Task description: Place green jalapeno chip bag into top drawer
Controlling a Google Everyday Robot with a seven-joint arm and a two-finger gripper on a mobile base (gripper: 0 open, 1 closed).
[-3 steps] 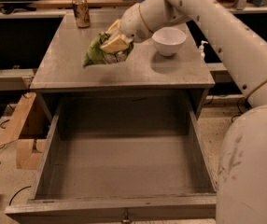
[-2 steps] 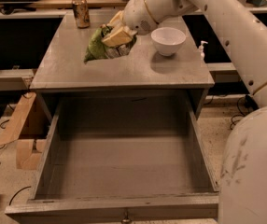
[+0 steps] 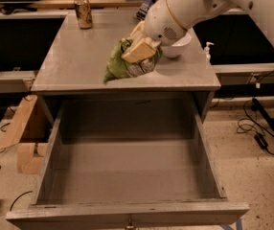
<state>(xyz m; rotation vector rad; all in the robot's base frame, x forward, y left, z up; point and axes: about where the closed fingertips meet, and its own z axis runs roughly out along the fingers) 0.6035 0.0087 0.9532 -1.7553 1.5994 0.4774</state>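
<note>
Our gripper fingers pinch the bag, light and crumply we judge, by its top, twelve o'clock of the drawer.

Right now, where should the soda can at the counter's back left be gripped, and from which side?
Take the soda can around its mid-body, coming level from the front: it stands upright with bare counter before it, so its round wall likely suits a two-sided pinch. The gripper, near the counter's front edge, is shut on the green jalapeno chip bag.
</note>
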